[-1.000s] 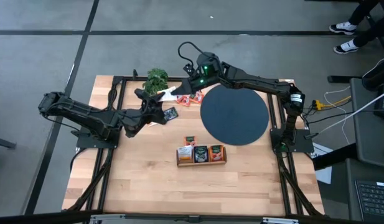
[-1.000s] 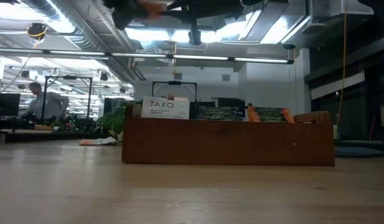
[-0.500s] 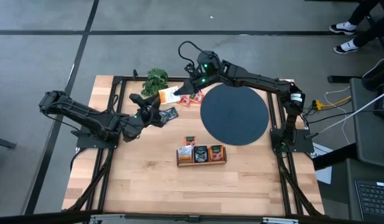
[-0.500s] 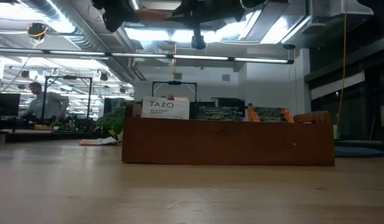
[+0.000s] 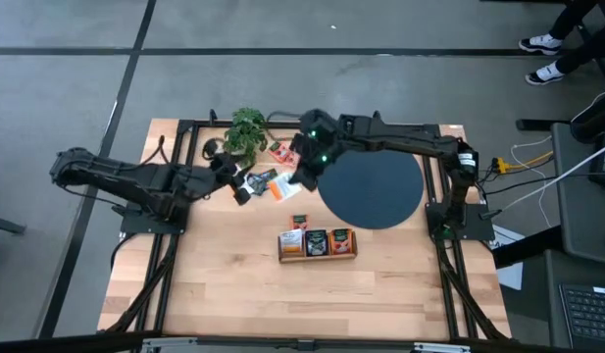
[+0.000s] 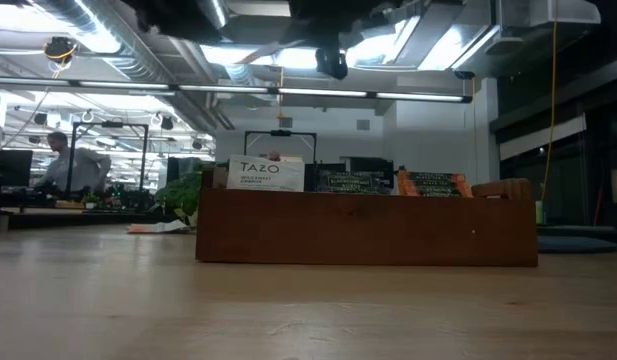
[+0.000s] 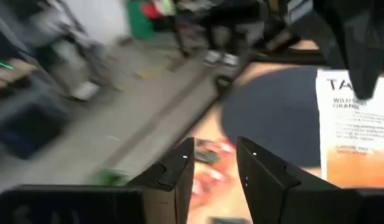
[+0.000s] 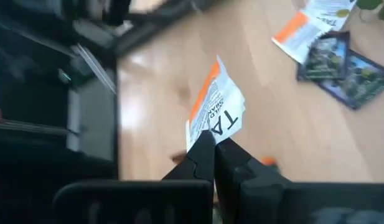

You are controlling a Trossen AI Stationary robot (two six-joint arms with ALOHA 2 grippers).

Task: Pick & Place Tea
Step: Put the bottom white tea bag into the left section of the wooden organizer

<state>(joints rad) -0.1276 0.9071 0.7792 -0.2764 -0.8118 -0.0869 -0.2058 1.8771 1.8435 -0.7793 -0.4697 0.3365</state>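
Here, my right gripper [image 8: 213, 144] is clenched on a white-and-orange tea packet [image 8: 215, 106], pinching it by one edge so it stands up beyond my fingertips. Just under that gripper [image 5: 300, 176] and a little toward my left arm lies a small heap of loose packets [image 5: 266, 182] on the wooden table [image 5: 233, 284]; the wrist view shows a white-orange one and two dark teal ones [image 8: 335, 62] there. On the gripper's other side, just beside it, sits the black disc [image 5: 373, 182]. Farther out, toward the table's near side, a wooden box [image 5: 317, 243] holds more packets in a row. My left gripper [image 7: 213, 163] hangs just beyond the heap from my right one, its fingers parted with nothing between them. The small green plant [image 5: 246, 127] stands behind that heap.
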